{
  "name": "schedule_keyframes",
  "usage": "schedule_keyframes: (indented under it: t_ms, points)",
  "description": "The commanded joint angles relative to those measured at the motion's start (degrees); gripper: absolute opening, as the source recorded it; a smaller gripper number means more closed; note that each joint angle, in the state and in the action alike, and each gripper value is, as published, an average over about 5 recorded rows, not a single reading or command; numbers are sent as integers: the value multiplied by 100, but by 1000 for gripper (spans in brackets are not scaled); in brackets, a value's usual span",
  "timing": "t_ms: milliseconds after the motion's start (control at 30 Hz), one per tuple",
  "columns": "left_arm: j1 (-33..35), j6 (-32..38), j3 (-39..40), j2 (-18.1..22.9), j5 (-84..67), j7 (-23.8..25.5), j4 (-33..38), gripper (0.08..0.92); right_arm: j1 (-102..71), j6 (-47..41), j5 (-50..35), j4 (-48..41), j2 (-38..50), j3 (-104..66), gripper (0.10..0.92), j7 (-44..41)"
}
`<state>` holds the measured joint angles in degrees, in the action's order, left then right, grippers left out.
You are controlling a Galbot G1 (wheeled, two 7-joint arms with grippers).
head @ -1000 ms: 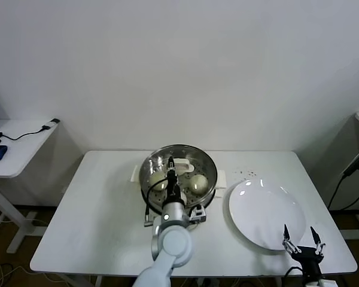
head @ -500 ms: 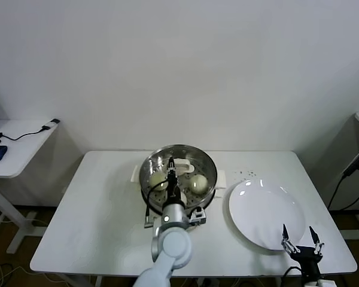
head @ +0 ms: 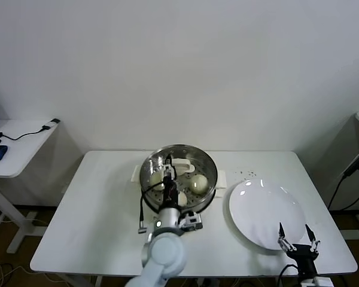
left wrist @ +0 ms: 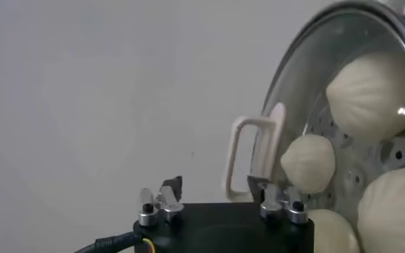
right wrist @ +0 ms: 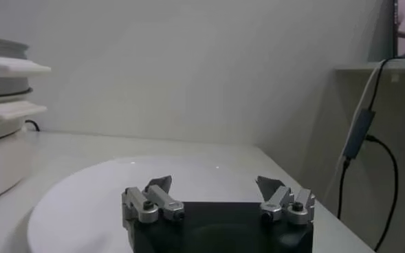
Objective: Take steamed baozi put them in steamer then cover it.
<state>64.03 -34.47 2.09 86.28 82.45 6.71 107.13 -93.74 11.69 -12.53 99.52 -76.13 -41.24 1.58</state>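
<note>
The steamer [head: 180,162] stands at the back middle of the white table, its steel pot on a white base. Cream-white baozi [head: 157,178] lie on its perforated floor; the left wrist view shows several of them [left wrist: 308,162] inside the steamer's rim [left wrist: 293,75]. My left gripper [head: 168,172] hangs open and empty over the steamer's near left side; in the left wrist view it [left wrist: 216,190] sits beside the lid's white handle [left wrist: 252,157]. My right gripper [head: 297,235] is open and empty at the white plate's front edge [right wrist: 214,185].
A large flat white plate [head: 266,212] lies right of the steamer, seen also in the right wrist view [right wrist: 85,199]. Dark specks [head: 248,173] dot the table behind it. A small side table [head: 18,146] with cables stands far left. A clear lid covers the steamer.
My left arm has shifted a little left and back toward me, uncovering a third baozi at the steamer's near side. My right gripper has drifted slightly left.
</note>
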Motion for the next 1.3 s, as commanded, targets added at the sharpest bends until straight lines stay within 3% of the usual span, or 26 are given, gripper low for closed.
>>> schedule_keyframes:
  t_ms: [33, 200, 367, 433, 767, 1033, 1300]
  points:
    - [634, 2086, -565, -387, -3574, -1427, 972, 697, 84, 97, -179, -39, -5, 41, 823, 70]
    - [1150, 3772, -1737, -521, -6003, -1953, 1242, 808, 64, 551, -376, 10, -2, 124, 823, -151]
    - [1663, 4118, -3210, -722, -9233, -1417, 1582, 822, 61, 690, -416, 33, -16, 229, 823, -268]
    - [1892, 4178, -3647, -882, -9783, -1209, 1489, 822, 71, 789, -453, 38, -19, 272, 823, -283]
    - [2559, 4985, -4071, -1520, -10314, -722, 8, 823, 96, 923, -491, 0, -13, 326, 823, -275]
    - [2650, 5501, -3771, -1491, -9997, -559, -983, 823, 95, 855, -457, -23, -60, 351, 823, -251]
    - [2691, 5671, -3647, -1369, -9758, -547, -1031, 823, 83, 812, -445, -14, -72, 388, 823, -282]
